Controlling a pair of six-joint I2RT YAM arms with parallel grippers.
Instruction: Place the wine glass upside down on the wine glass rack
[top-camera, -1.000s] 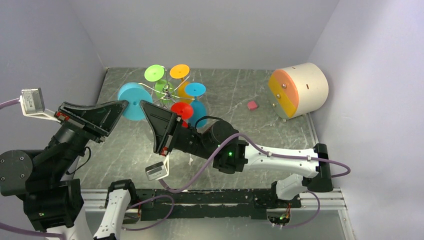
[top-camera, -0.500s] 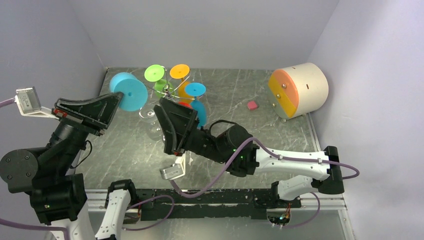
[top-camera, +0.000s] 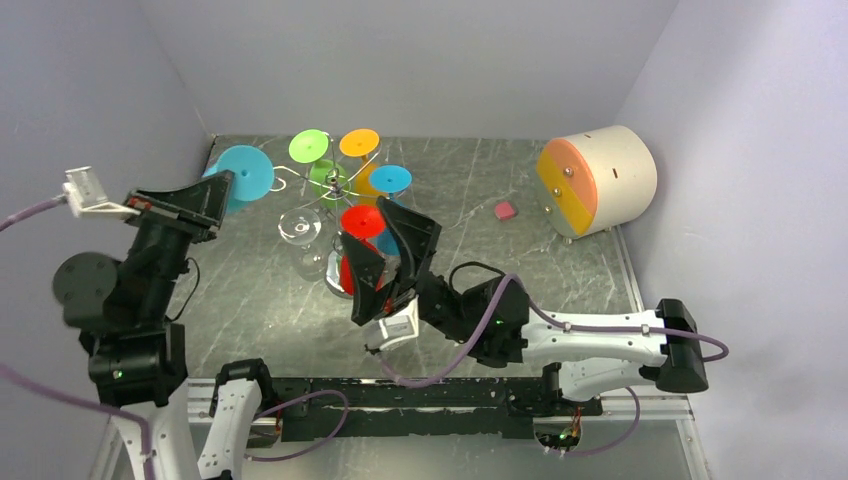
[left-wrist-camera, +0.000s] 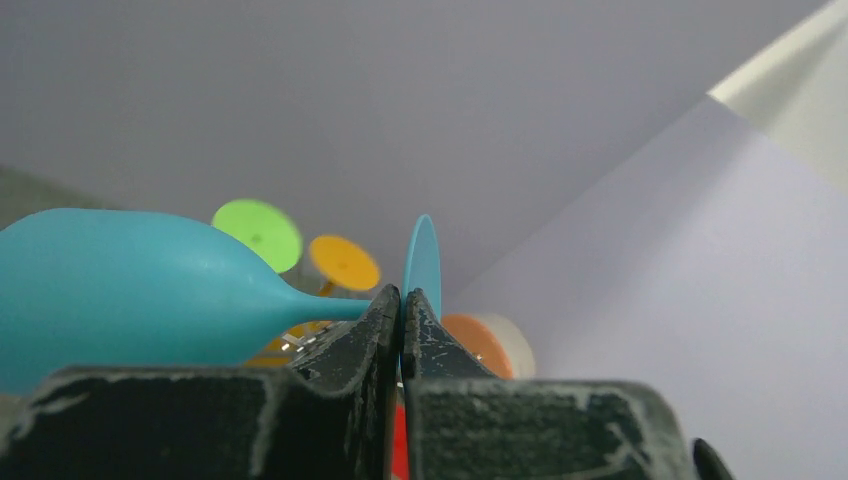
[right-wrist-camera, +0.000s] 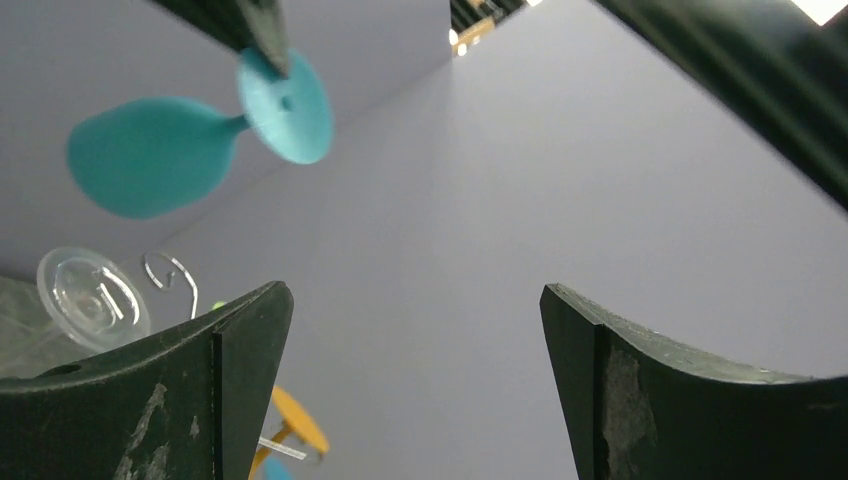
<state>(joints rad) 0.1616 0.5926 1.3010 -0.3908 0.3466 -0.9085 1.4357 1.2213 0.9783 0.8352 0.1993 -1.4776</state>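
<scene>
Clamping the wine glass (left-wrist-camera: 150, 280) stem, left tool (left-wrist-camera: 402, 308) closed.

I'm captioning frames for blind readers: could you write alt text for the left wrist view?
The left gripper pinches the stem of a blue wine glass, bowl out to the left, foot edge-on just beyond the grip. Behind are a green glass foot, an orange glass foot and a lavender wall.

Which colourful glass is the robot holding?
The light-blue wine glass at far left: the left gripper is shut on its stem. The green glass, orange glass and red glass are at the wine glass rack, held by no gripper.
</scene>
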